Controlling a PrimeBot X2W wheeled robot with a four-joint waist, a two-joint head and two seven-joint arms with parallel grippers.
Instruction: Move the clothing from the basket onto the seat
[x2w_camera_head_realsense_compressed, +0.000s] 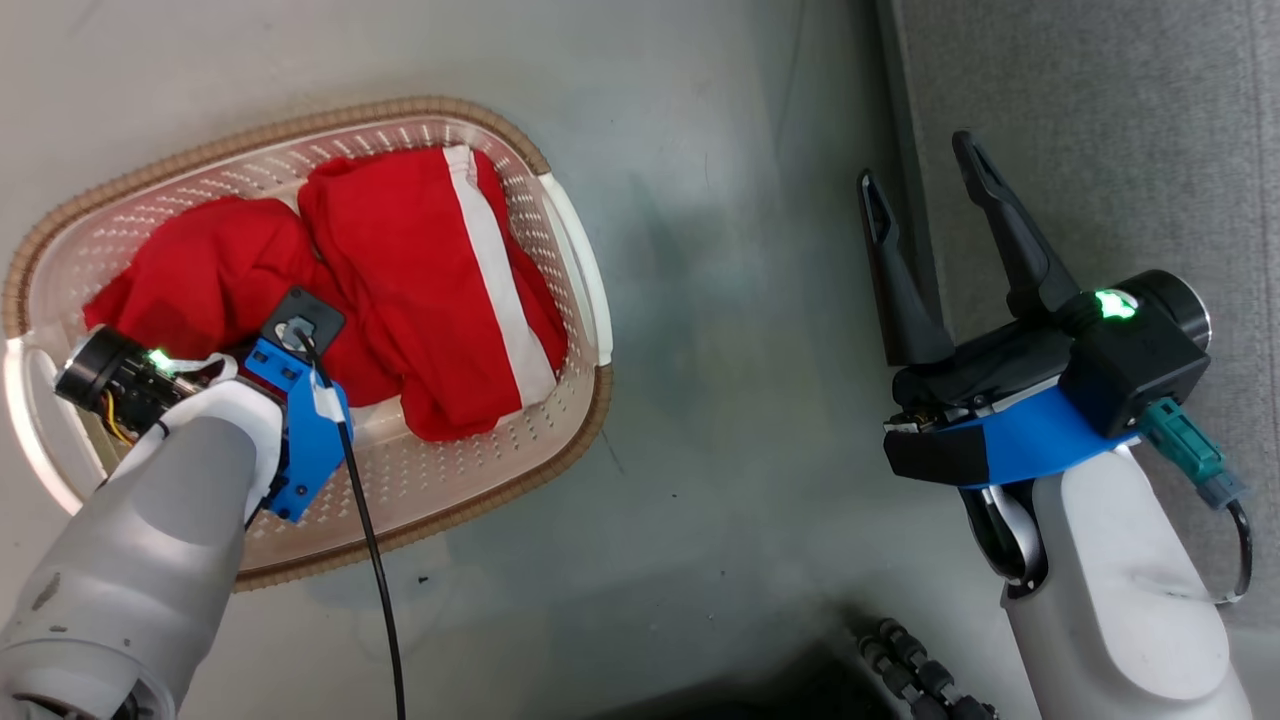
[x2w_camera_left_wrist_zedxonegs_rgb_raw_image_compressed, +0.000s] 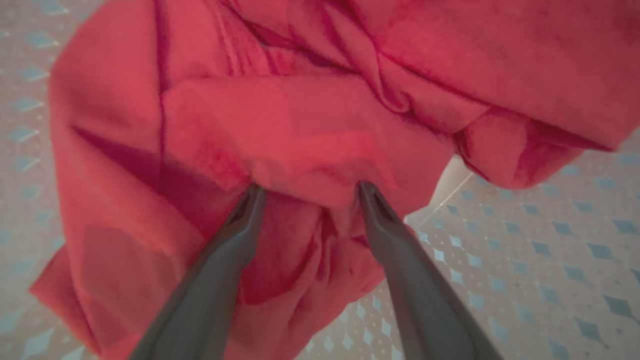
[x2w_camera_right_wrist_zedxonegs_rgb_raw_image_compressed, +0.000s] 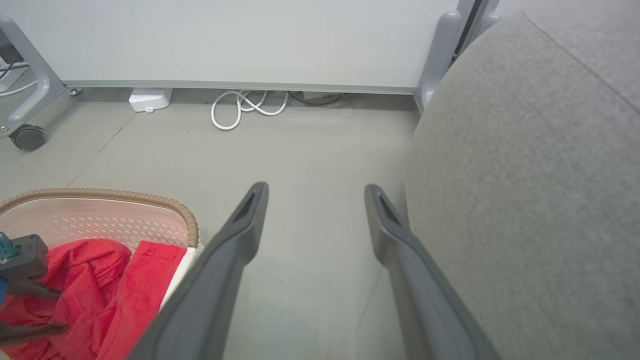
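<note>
Two red pieces of clothing lie in the basket (x2w_camera_head_realsense_compressed: 597, 395) on the floor: a crumpled one (x2w_camera_head_realsense_compressed: 200, 270) at the left and one with a white band (x2w_camera_head_realsense_compressed: 420, 280) at the right. My left arm's wrist (x2w_camera_head_realsense_compressed: 300, 420) hangs over the crumpled one and hides the fingers there. In the left wrist view, my left gripper (x2w_camera_left_wrist_zedxonegs_rgb_raw_image_compressed: 308, 189) is open, its fingertips pressed into folds of the red clothing (x2w_camera_left_wrist_zedxonegs_rgb_raw_image_compressed: 300, 125) with fabric bulging between them. My right gripper (x2w_camera_head_realsense_compressed: 917, 162) stands open and empty over the floor, beside the grey seat (x2w_camera_head_realsense_compressed: 1100, 130).
The seat's rounded corner (x2w_camera_right_wrist_zedxonegs_rgb_raw_image_compressed: 525, 175) is just right of my right gripper (x2w_camera_right_wrist_zedxonegs_rgb_raw_image_compressed: 315, 187). Along the far wall lie a coiled white cable (x2w_camera_right_wrist_zedxonegs_rgb_raw_image_compressed: 247, 105) and a small white box (x2w_camera_right_wrist_zedxonegs_rgb_raw_image_compressed: 150, 98), with a caster wheel (x2w_camera_right_wrist_zedxonegs_rgb_raw_image_compressed: 27, 137) at the left. A black cable (x2w_camera_head_realsense_compressed: 375, 560) hangs from my left wrist.
</note>
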